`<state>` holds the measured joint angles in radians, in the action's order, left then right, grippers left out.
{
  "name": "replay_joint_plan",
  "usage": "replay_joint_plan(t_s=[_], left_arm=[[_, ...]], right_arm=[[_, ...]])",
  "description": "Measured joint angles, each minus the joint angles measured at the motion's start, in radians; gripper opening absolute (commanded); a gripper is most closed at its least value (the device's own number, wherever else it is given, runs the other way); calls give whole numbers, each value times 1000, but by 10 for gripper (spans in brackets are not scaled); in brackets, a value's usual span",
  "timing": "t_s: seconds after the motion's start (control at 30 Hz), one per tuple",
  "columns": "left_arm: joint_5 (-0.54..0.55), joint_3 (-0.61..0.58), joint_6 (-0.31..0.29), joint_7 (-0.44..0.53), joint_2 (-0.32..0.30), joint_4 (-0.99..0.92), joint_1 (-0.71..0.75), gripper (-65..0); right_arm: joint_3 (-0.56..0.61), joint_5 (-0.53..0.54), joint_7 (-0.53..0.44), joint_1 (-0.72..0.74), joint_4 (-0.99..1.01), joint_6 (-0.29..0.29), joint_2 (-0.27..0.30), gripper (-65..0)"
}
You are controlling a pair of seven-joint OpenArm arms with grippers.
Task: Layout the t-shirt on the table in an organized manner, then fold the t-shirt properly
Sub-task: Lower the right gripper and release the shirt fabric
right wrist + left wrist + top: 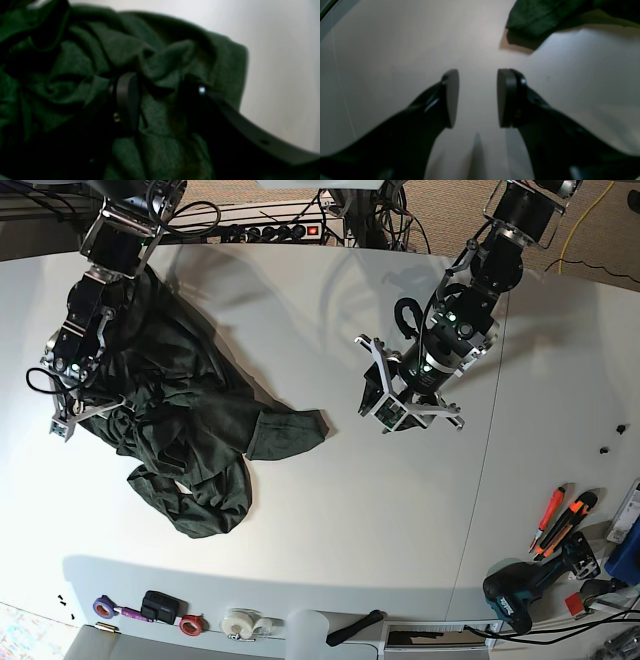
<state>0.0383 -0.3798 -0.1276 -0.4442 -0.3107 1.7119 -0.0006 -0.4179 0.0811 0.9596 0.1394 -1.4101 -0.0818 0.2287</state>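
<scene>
While the crumpled dark green cotton t-shirt [185, 435] lies bunched at the left of the smooth white table [330, 510], my right gripper [157, 100] straddles a fold, jaws apart; my left gripper [477, 98] hovers spread over bare tabletop, centre right.

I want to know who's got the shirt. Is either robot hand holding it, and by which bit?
The left gripper is open over bare table, holding nothing. The right gripper has bunched t-shirt cloth between its jaws, but a firm hold cannot be told.
</scene>
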Motion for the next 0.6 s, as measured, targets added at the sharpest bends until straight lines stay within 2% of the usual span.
replay_joint_plan(t_s=[0.07, 0.17, 0.3, 0.5, 0.6], left_arm=[[0, 0, 0, 0, 0, 0, 0, -392], [0, 0, 0, 0, 0, 0, 0, -392], [0, 0, 0, 0, 0, 0, 0, -392], [0, 0, 0, 11, 0, -42, 0, -392], [0, 0, 0, 21, 0, -84, 0, -392]], right_arm=[[0, 8, 0, 2, 7, -24, -2, -650], [0, 6, 1, 1, -9, -24, -2, -650], [0, 30, 13, 0, -132, -28, -2, -650], [2, 42, 118, 2, -371, -29, 1, -650], [2, 44, 129, -2, -414, -32, 1, -650]])
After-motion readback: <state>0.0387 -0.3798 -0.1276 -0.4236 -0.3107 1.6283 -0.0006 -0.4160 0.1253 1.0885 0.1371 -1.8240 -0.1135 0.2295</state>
